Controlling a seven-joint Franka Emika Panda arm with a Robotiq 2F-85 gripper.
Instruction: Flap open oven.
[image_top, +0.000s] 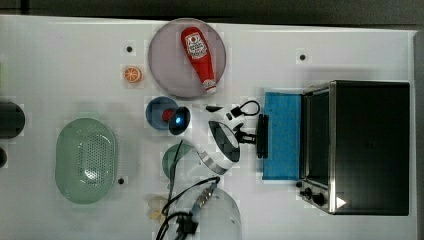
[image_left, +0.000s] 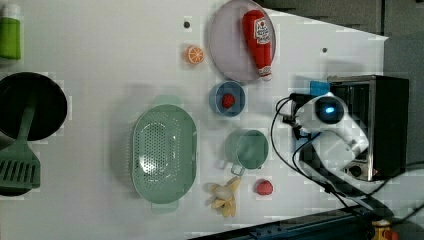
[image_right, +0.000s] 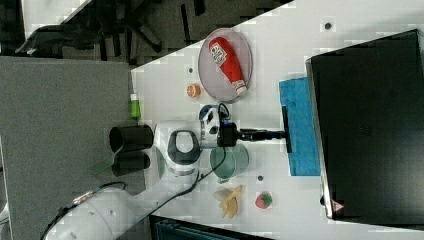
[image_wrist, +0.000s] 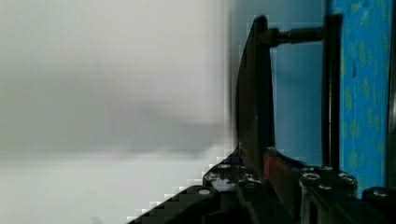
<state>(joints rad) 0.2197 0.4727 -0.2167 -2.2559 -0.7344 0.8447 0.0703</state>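
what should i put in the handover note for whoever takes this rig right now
Gripper: jaws closed on the door's bar handle, as the top and right views show.
Oven: at the top view's right on the white table; its blue door is swung down and looks about flat, interior exposed.
Done: door looks flapped open.
Left: release the handle and back the arm away, minding the green cup and blue bowl nearby.

The oven (image_top: 370, 145) has a matt black top, a brushed silver metal frame and a matt, textured blue door (image_top: 282, 135); the table (image_top: 60, 65) is smooth white.
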